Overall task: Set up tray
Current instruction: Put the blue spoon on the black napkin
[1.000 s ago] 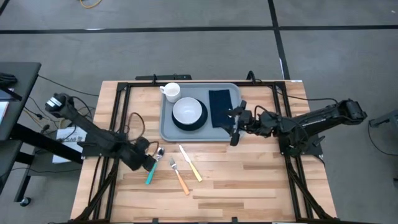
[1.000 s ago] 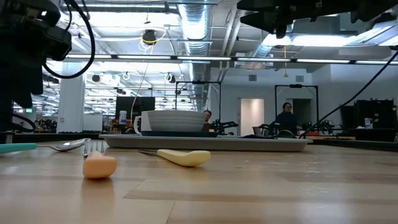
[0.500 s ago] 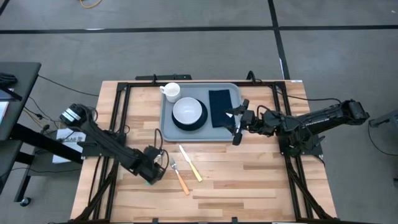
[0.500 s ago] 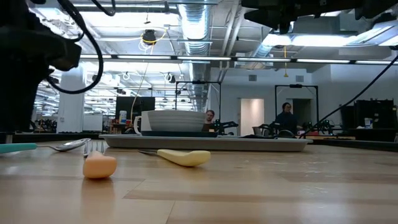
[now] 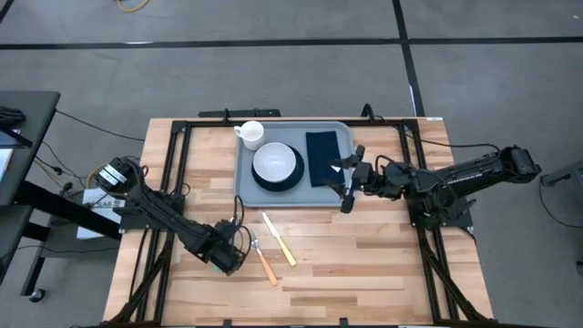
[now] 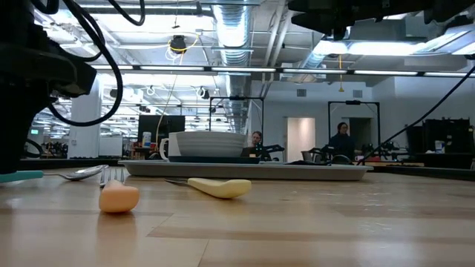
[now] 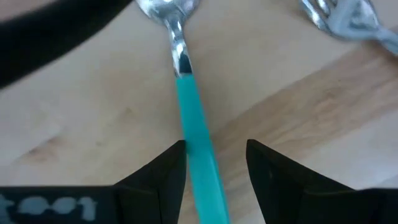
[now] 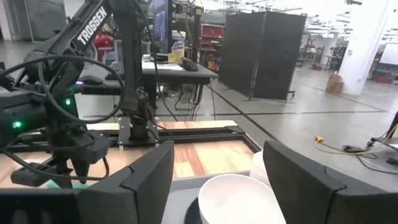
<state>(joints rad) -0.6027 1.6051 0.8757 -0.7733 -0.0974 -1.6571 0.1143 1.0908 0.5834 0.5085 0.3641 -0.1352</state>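
Here the tray (image 5: 248, 189) sits at the table's far middle, holding a white bowl (image 5: 275, 162) on a dark plate, a cup (image 5: 251, 133) and a navy napkin (image 5: 322, 157). The left gripper (image 7: 214, 163) is lowered over a teal-handled spoon (image 7: 194, 124), fingers parted either side of the handle. The right gripper (image 5: 345, 187) hovers spread and empty at the tray's near right corner.

A white bowl (image 8: 236, 199) sits between the right gripper (image 8: 214, 186)'s wide-open dark fingers (image 8: 146, 183), with a wooden table (image 8: 205, 155), another robot arm (image 8: 62, 124) and an industrial hall beyond.
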